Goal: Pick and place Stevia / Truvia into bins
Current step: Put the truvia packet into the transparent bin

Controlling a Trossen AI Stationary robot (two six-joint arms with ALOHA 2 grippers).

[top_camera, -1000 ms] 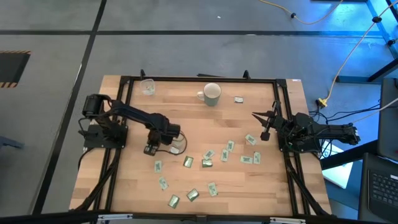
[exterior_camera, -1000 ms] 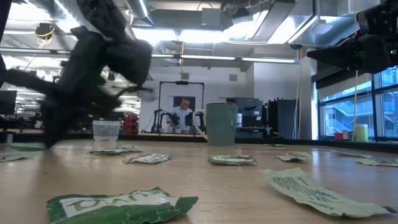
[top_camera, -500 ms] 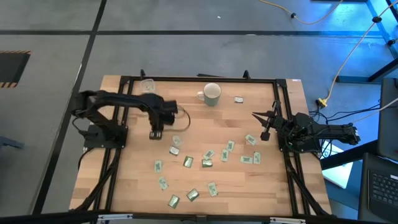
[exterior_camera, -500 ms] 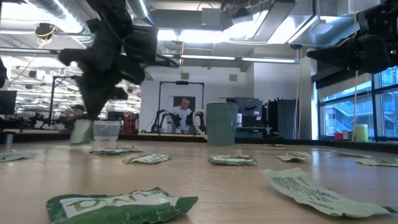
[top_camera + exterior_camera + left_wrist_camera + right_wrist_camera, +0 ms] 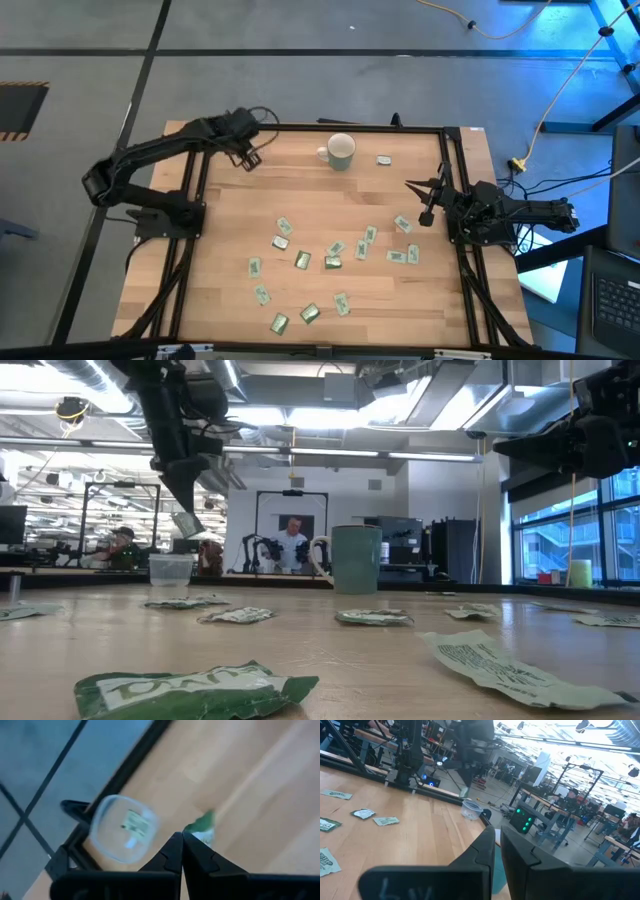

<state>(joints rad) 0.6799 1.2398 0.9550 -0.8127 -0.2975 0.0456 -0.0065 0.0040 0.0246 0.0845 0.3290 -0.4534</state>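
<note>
My left gripper [image 5: 183, 500] hangs over the table's far left corner, shut on a green-and-white sachet [image 5: 187, 523]. It is just above the clear cup [image 5: 170, 568] and a little to one side of it. In the left wrist view the cup [image 5: 124, 828] holds one sachet [image 5: 134, 823]. The pale mug [image 5: 341, 151] stands on its base at the far edge. Many sachets [image 5: 330, 262] lie flat on the table's middle and near part. My right gripper [image 5: 425, 212] waits shut above the right side. My left gripper pinches the sachet's upper end [image 5: 196, 826] between its two fingertips, coming from above and pointing down. The sachet hangs below the fingers, lifted clear of the table and above the cup's rim level.
One sachet [image 5: 383, 159] lies apart, right of the mug. A black frame [image 5: 320, 127] borders the wooden table. The board between cup, mug and the sachet cluster is bare wood. People and other robot rigs show in the room behind.
My left gripper has risen from the table's left middle, where it stood low among the sachets. It has swung toward the far left corner to the clear cup, carrying one sachet lifted clear. The right arm has kept still.
</note>
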